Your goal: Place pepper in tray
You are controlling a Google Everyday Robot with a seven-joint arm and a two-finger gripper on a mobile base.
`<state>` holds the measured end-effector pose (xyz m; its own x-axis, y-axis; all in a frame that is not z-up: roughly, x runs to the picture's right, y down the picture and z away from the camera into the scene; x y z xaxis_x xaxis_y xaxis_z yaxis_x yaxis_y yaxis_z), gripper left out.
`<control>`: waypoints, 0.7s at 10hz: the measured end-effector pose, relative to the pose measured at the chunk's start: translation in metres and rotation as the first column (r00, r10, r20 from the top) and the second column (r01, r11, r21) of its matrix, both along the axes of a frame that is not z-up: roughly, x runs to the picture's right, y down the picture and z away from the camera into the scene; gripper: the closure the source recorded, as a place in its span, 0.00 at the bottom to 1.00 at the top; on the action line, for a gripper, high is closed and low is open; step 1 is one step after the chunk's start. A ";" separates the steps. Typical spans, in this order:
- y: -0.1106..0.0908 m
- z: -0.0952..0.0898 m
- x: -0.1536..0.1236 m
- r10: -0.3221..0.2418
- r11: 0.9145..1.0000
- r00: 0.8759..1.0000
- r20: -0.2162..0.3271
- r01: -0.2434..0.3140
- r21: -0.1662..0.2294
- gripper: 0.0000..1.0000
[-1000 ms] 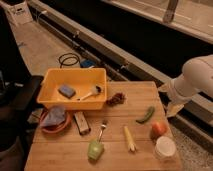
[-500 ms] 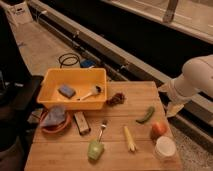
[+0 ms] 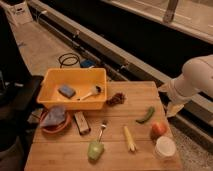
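Note:
The pepper point(image 3: 146, 115) is a slim, curved, dark green piece lying on the wooden table point(image 3: 60, 157), right of centre. The tray point(image 3: 74, 72) is a yellow-orange bin at the table's back left; it holds a blue sponge point(image 3: 65, 91) and a brush point(image 3: 90, 93). My white arm point(image 3: 194, 77) reaches in from the right. The gripper point(image 3: 171, 108) hangs at the table's right edge, a little right of and above the pepper, apart from it and holding nothing that I can see.
A reddish bowl point(image 3: 46, 130) with a grey cloth stands in front of the tray. Also on the table are a dark block point(image 3: 81, 123), a fork point(image 3: 102, 131), a pale green vegetable point(image 3: 95, 149), a corn cob point(image 3: 129, 138), an orange fruit point(image 3: 158, 129), a white cup point(image 3: 165, 147) and a dark red cluster point(image 3: 117, 98).

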<state>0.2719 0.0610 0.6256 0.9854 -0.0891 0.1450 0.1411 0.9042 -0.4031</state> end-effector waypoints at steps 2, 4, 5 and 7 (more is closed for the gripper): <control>-0.005 0.002 -0.002 -0.029 1.000 0.999 0.020 0.029 0.002 0.26; -0.016 0.027 -0.030 -0.098 0.995 0.991 0.087 0.099 -0.005 0.26; -0.016 0.038 -0.045 -0.119 0.993 0.987 0.111 0.120 -0.004 0.26; -0.011 0.066 -0.090 -0.154 0.988 0.978 0.143 0.154 0.014 0.26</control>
